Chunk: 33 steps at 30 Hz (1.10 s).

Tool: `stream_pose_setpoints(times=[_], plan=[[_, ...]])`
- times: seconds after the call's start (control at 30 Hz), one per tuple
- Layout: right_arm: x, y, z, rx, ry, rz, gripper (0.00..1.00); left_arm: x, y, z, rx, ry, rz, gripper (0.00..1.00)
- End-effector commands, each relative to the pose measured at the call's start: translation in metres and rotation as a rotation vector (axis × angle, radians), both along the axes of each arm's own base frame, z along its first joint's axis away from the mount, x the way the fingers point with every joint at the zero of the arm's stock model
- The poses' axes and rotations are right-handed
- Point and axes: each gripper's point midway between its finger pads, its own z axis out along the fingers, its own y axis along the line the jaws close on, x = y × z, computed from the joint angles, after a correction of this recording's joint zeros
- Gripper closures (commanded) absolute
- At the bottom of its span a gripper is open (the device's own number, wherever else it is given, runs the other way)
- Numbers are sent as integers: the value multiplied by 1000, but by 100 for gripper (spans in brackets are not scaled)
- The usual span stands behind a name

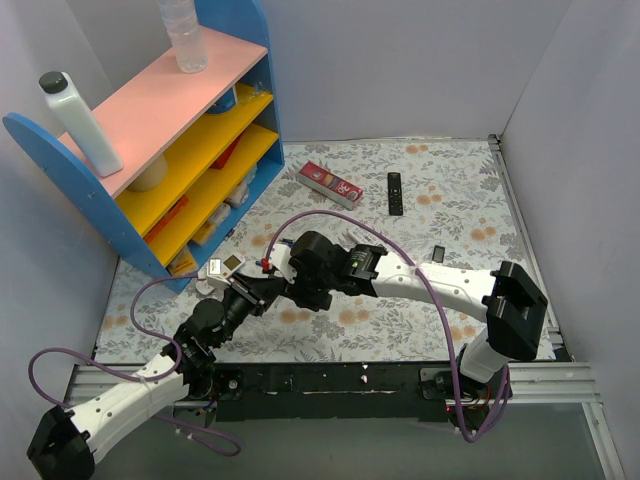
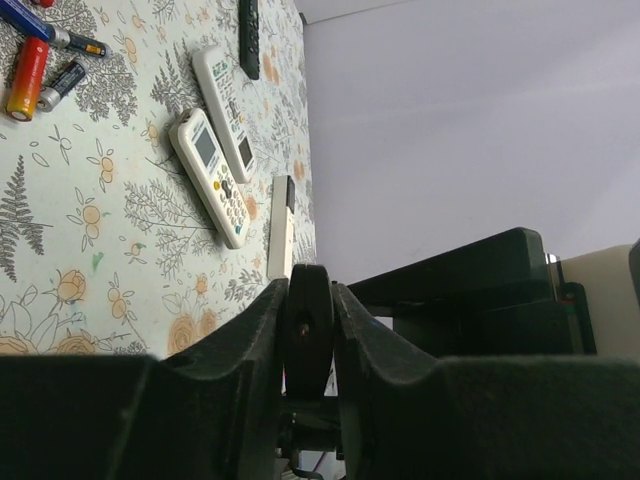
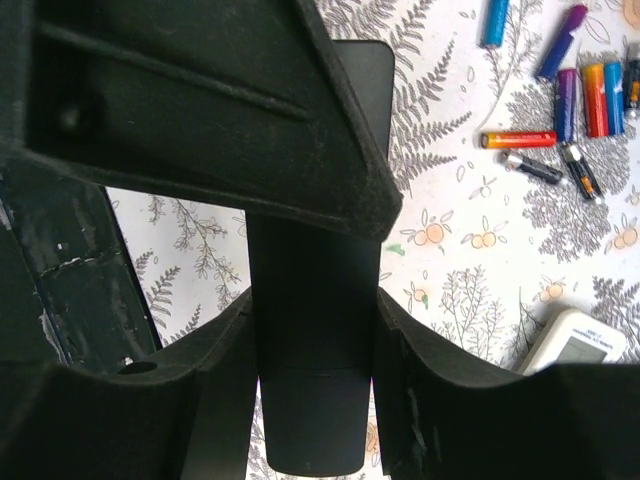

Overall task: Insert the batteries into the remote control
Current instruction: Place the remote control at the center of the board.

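Your target is the black remote control in your right gripper. In the left wrist view, a slim silver-white bar-shaped one lies flat on the cloth, just beside the two wider white button-pad remotes (image 2: 208, 175), with a dark slot at one end. Neither arm touches it.

— How will it handle?

— Light, stiff and smooth, I'd judge, so it may skate when pushed. To move it, pinch it across the narrow sides near the middle, clear of the slot. The small red, blue and dark cylindrical batteries (image 2: 27, 78) lie loose beyond the white remotes. They look hard and ready to roll, so take one across the barrel.

— Are my grippers free?

— No. Your right gripper (image 3: 315, 300) is clamped on the black remote. Your left gripper (image 2: 308, 290) is closed on a dark narrow piece (image 2: 310, 320) seen end-on. Whether that is the same remote, I cannot tell.

— And around them?

— The floral tablecloth (image 1: 450, 210) may wrinkle under a sliding finger. A blue shelf unit with a pink top (image 1: 170, 90) crowds the far left, and white walls (image 1: 400, 60) close in the far side and the right.
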Motion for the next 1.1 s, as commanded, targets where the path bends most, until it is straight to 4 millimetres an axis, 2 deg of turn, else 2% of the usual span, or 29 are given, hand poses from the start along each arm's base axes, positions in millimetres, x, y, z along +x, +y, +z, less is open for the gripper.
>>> stream_pose_setpoints(times=[0.0, 0.03, 0.1, 0.13, 0.17, 0.23, 0.27, 0.3, 0.33, 0.37, 0.4, 0.47, 0.5, 0.57, 0.6, 0.67, 0.7, 0.77, 0.8, 0.87, 0.9, 0.97, 1.0, 1.07], plan=[[18, -11, 13, -10, -65, -133, 70, 1, 4, -5, 46, 4, 19, 71], [21, -15, 13, -16, -75, -153, 70, 4, 6, 2, 50, -10, 37, 58], [29, -21, 13, -34, -103, -198, 71, 5, 11, -1, 105, -14, 56, 46], [33, -27, 11, -43, -104, -224, 72, 6, 14, 9, 108, -36, 71, 41], [37, -32, 11, -52, -109, -245, 72, 9, 20, 4, 164, -36, 98, 33], [52, -47, 9, -68, -110, -315, 72, 11, 29, 8, 207, -50, 134, 25], [56, -58, 2, -91, -103, -341, 73, 13, 38, 11, 251, -60, 169, 18], [70, -72, -1, -103, -105, -394, 73, 13, 42, 14, 271, -74, 182, 16], [76, -82, -1, -105, -101, -425, 73, 13, 46, 18, 287, -86, 198, 14], [81, -96, -11, -130, -88, -457, 73, 12, 52, 25, 297, -100, 216, 13], [100, -117, -13, -138, -80, -533, 74, 13, 59, 28, 327, -119, 242, 11], [116, -144, -21, -150, -63, -616, 75, 11, 69, 32, 353, -137, 270, 9], [135, -171, -23, -159, -55, -704, 75, 12, 75, 38, 368, -153, 293, 7], [153, -200, -29, -170, -33, -798, 75, 10, 81, 41, 390, -166, 310, 3], [169, -228, -33, -173, -10, -890, 75, 9, 84, 48, 382, -183, 320, 2], [183, -254, -38, -165, 21, -975, 76, 7, 88, 50, 393, -191, 327, 2], [194, -277, -43, -145, 57, -1054, 76, 6, 89, 52, 385, -199, 330, 2], [203, -300, -49, -135, 85, -1129, 76, 5, 89, 53, 379, -205, 327, 2], [208, -323, -57, -132, 118, -1205, 76, 5, 89, 53, 378, -207, 327, 2], [213, -346, -63, -132, 129, -1269, 76, 3, 89, 54, 377, -214, 321, 2], [215, -364, -72, -130, 161, -1316, 76, 3, 88, 54, 376, -215, 318, 2], [218, -376, -79, -117, 188, -1367, 75, 2, 87, 56, 373, -219, 311, 2], [217, -395, -88, -112, 226, -1417, 75, 2, 87, 55, 379, -219, 305, 2], [218, -407, -96, -101, 252, -1450, 73, 2, 85, 57, 381, -223, 298, 2]])
